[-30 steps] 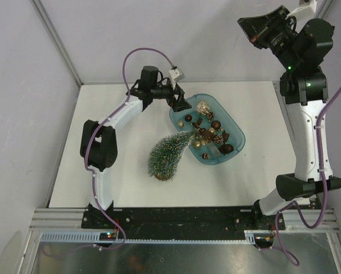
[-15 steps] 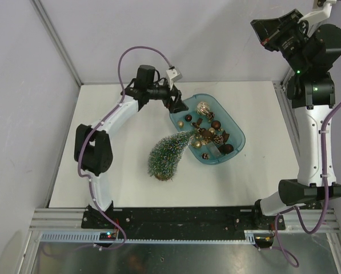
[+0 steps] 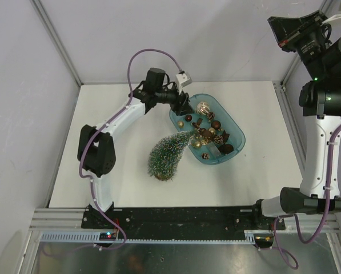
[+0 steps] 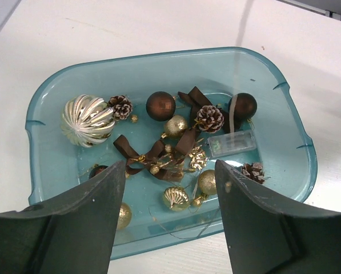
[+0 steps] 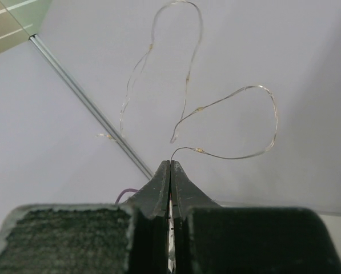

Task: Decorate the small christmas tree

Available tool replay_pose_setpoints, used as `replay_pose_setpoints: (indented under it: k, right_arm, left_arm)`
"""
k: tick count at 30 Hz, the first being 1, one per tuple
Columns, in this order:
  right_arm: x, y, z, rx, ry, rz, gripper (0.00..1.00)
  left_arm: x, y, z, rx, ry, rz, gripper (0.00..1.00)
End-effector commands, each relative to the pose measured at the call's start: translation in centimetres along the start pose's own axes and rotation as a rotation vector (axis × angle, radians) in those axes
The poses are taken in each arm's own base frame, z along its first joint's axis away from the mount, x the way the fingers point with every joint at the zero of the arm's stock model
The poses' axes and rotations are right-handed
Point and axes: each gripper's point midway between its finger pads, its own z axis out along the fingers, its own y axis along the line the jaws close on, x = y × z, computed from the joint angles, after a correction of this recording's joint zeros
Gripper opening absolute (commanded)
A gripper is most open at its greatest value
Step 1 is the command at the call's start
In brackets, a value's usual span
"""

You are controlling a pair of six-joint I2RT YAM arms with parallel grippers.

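Note:
The small christmas tree (image 3: pixel 169 154) stands on the white table left of the teal tray (image 3: pixel 236 144), its tip leaning toward the tray. My left gripper (image 3: pixel 184 104) hovers over the tray's left rim, open and empty; in the left wrist view (image 4: pixel 167 228) its jaws frame the ornaments. My right gripper (image 3: pixel 281 29) is raised high at the far right, shut on a thin wire light string (image 5: pixel 239 91) that loops in the air beyond its tips (image 5: pixel 170 163). A clear battery box (image 4: pixel 232 142) lies in the tray, with a pale strand rising from it.
The tray (image 4: pixel 159 54) holds a silver ribbed ball (image 4: pixel 87 120), brown balls (image 4: pixel 160 105), pine cones (image 4: pixel 209 118), gold balls (image 4: pixel 207 181) and brown ribbon bows (image 4: pixel 159 157). Grey walls and a metal post (image 5: pixel 90 105) close in the back and sides.
My right arm has lifted and swung to the right, carrying the wire string higher. My left gripper has shifted slightly right over the tray's rim. The tree has not moved.

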Motion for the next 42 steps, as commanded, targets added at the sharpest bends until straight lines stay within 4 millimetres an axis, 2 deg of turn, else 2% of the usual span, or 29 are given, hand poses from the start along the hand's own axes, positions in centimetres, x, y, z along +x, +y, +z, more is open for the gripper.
replay_pose_setpoints:
  k: [1,6,11,13,17,23,25,27,28,30,35,42]
  right_arm:
    - [-1.7,2.2,-1.4,-0.075,-0.037,-0.025,0.0]
    - [-2.7,2.2,-1.9,-0.074,-0.054,-0.038,0.0]
    - [-3.8,1.9,-2.4,-0.054,-0.08,-0.056,0.0]
    - [-4.0,1.7,-2.5,-0.049,-0.084,-0.057,0.0]
    - [-4.2,1.7,-2.6,-0.048,-0.087,-0.057,0.0]
    - [-4.4,1.7,-2.8,-0.046,-0.088,-0.059,0.0]
    - [-4.4,1.9,-2.8,-0.052,-0.087,-0.058,0.0]
    - [-4.4,2.0,-2.9,-0.055,-0.086,-0.058,0.0]
    - [-4.4,2.0,-2.9,-0.055,-0.085,-0.059,0.0]
    - [-4.3,1.9,-2.9,-0.054,-0.083,-0.058,0.0]
    - [-4.3,2.2,-3.1,-0.059,-0.083,-0.059,0.0]
    - [-4.4,3.1,-3.7,-0.08,-0.09,-0.07,0.0]
  left_arm:
    - [-1.5,0.3,0.3,-0.025,-0.017,0.043,0.72]
    - [-1.2,1.1,0.6,-0.081,-0.003,0.038,0.91]
    - [-0.8,0.8,0.6,-0.073,0.0,0.015,0.97]
    - [-0.4,0.3,0.7,-0.05,0.002,0.007,0.94]
    - [0.4,-0.2,0.9,-0.022,0.011,-0.008,0.83]
    - [1.0,-0.5,1.2,0.005,0.015,-0.024,0.53]
    - [0.8,-0.5,1.2,0.007,0.012,-0.024,0.36]
    - [0.4,-0.2,1.3,-0.005,0.007,-0.021,0.13]
    - [0.1,0.1,1.2,-0.017,0.002,-0.018,0.06]
    - [-0.6,0.6,1.0,-0.041,-0.007,-0.005,0.02]
    - [-3.3,1.8,-0.4,-0.088,-0.057,0.011,0.0]
    - [-9.9,2.5,-5.2,-0.128,-0.186,0.032,0.0]
